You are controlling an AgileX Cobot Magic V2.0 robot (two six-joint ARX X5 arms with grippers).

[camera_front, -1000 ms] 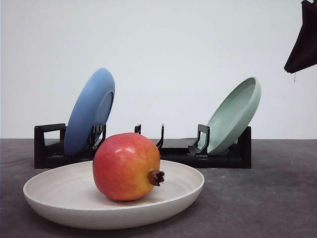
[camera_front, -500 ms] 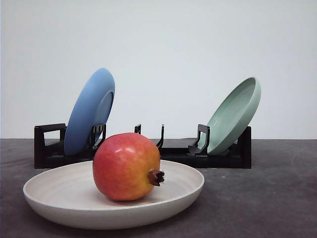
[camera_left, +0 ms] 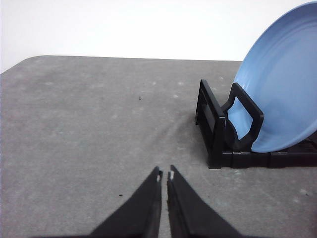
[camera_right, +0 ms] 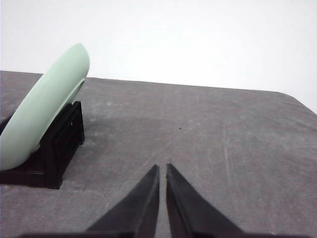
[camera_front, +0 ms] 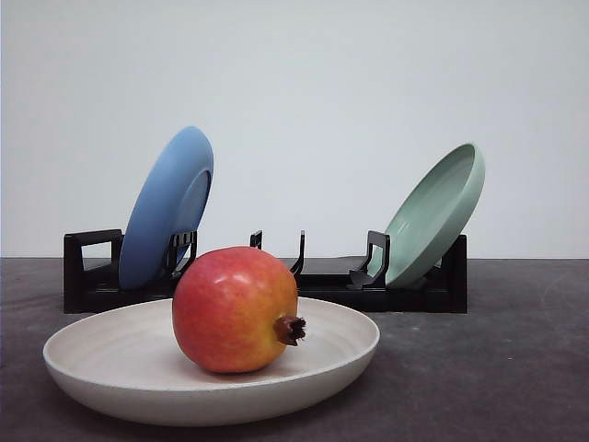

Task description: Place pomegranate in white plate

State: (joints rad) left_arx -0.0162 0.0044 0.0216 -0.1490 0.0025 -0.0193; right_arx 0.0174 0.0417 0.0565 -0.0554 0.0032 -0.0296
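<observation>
The pomegranate (camera_front: 235, 310), red with a yellow-orange blush and a dark crown stub pointing right, rests inside the white plate (camera_front: 340, 364) at the near middle of the table in the front view. In the left wrist view my left gripper (camera_left: 164, 174) is shut with nothing between its fingers, hovering over bare grey table beside the rack's blue-plate end. The right wrist view shows my right gripper (camera_right: 162, 168) shut and empty too, over bare table beside the rack's green-plate end.
Behind the white plate a black dish rack (camera_front: 322, 285) runs across the table. A blue plate (camera_front: 168, 207) leans in its left end and a pale green plate (camera_front: 437, 212) in its right end. The grey table (camera_front: 497, 368) spreads to the right.
A dark piece of the right arm at the top right corner of the front view has moved out of the picture. The pomegranate and plates have not moved.
</observation>
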